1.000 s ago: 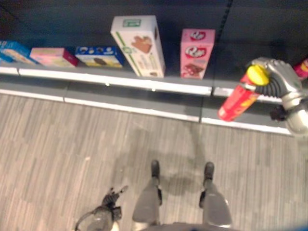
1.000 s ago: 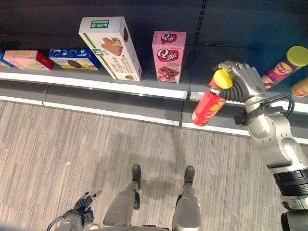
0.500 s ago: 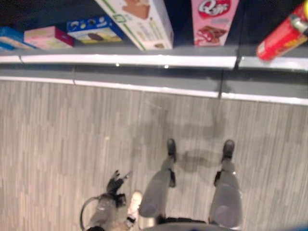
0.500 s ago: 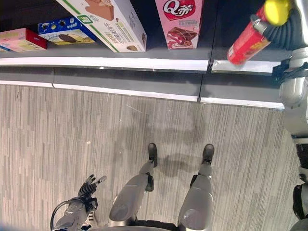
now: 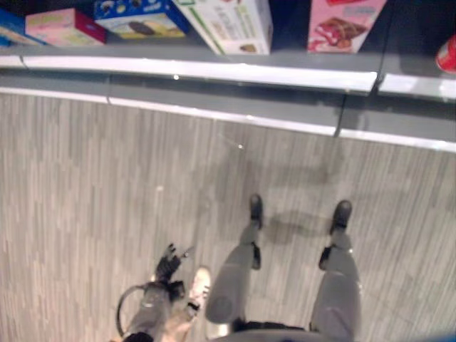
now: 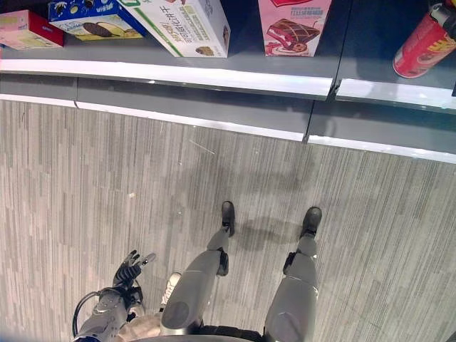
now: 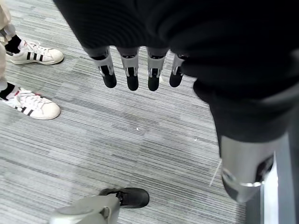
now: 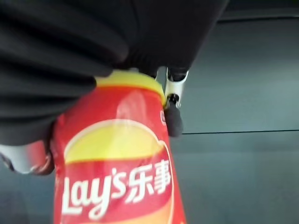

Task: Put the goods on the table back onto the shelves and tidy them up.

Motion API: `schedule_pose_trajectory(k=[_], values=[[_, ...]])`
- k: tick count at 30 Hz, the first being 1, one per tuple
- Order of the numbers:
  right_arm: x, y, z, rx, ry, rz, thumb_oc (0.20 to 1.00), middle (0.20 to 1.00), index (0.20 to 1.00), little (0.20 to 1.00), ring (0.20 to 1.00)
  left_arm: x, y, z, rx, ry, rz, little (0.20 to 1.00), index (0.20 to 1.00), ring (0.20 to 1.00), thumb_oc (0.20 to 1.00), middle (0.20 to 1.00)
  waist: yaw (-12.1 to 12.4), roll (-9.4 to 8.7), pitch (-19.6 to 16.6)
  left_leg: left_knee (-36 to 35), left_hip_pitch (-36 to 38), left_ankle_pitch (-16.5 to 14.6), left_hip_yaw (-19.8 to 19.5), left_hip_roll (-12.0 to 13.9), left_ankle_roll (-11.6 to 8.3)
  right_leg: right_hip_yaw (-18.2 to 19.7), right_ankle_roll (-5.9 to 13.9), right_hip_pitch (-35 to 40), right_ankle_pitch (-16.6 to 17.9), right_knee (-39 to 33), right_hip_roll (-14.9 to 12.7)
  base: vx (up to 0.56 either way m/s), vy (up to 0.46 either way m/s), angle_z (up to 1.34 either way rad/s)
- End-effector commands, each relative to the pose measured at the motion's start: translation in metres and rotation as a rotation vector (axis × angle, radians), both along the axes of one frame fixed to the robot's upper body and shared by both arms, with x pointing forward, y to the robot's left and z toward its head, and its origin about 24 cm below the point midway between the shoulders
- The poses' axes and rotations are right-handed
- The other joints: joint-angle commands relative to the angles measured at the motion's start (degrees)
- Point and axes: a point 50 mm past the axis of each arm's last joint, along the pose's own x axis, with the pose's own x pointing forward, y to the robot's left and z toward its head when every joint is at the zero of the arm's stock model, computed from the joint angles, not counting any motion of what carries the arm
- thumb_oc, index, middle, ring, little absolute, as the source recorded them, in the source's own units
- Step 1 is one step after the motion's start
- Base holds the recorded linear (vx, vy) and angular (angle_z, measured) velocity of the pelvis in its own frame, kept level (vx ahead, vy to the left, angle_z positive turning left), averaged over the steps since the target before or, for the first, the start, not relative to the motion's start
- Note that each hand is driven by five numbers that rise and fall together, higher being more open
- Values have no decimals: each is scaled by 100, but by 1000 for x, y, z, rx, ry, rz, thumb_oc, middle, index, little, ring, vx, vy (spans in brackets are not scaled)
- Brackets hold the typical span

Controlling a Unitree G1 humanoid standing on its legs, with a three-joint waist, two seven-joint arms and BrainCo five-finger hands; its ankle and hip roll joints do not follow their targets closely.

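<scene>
Right hand [image 8: 93, 42] is clamped round the red crisp tube [image 8: 117, 158], your task's thing: in the right wrist view the fingers [image 8: 174, 119] wrap it just below its yellow lid [image 8: 128, 80], and the dark shelf back panel lies behind it. From the head, the tube's lower end shows above the shelf [image 6: 214, 75], at the far right of it and well to the right of the pink chocolate-snack box [image 6: 293, 25]. The tube is about upright and seems clear of the shelf board, so you are carrying it, not resting it. Gripping it near the lid leaves the base free to go down first, which is probably why it is held so.

Your left hand [image 7: 135, 70] hangs low beside the robot, well away from the shelf, fingers straight and relaxed, holding nothing. A person's white trainers [image 7: 35, 53] stand near it on the grey carpet.

Left of the pink box along the shelf you have a leaning white-and-green box [image 6: 185, 25], then a flat blue biscuit box [image 6: 96, 21] and a flat pink-and-red box [image 6: 25, 28]. The free stretch is right of the pink box; I'd judge the tube is upright enough for you to set it there.
</scene>
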Motion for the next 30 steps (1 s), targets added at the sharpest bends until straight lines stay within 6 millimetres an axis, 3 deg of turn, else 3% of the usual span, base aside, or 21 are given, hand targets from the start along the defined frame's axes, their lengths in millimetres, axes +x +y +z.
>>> schedule_pose_trajectory(k=[1,12,21,30], values=[[-21,12,42,-119,-172,-7,200,200,200,200,200,-3,14,3,49,2,8,1000,1000,1000,1000,1000,59,-175,-115,-148,364,151,-36,592,-815,176,-65,-598,195,579,68,8,-35,4],[-23,8,47,-95,-222,-15,200,200,200,200,200,-2,13,6,54,-18,10,1000,1000,1000,1000,1000,46,-135,-45,-148,357,171,-48,589,-840,144,-86,-646,153,706,35,1,-2,0],[-19,-12,47,0,-249,-71,200,200,200,200,200,0,11,8,54,-41,8,1000,1000,1000,1000,1000,25,-55,-6,-148,429,142,-53,533,-833,193,-94,-646,149,758,15,6,3,4],[-10,-7,46,86,-266,9,200,200,200,200,200,1,11,8,53,-44,22,1000,1000,1000,1000,1000,-9,-25,24,-148,514,108,-4,529,-805,262,-95,-672,169,761,28,1,11,-5]])
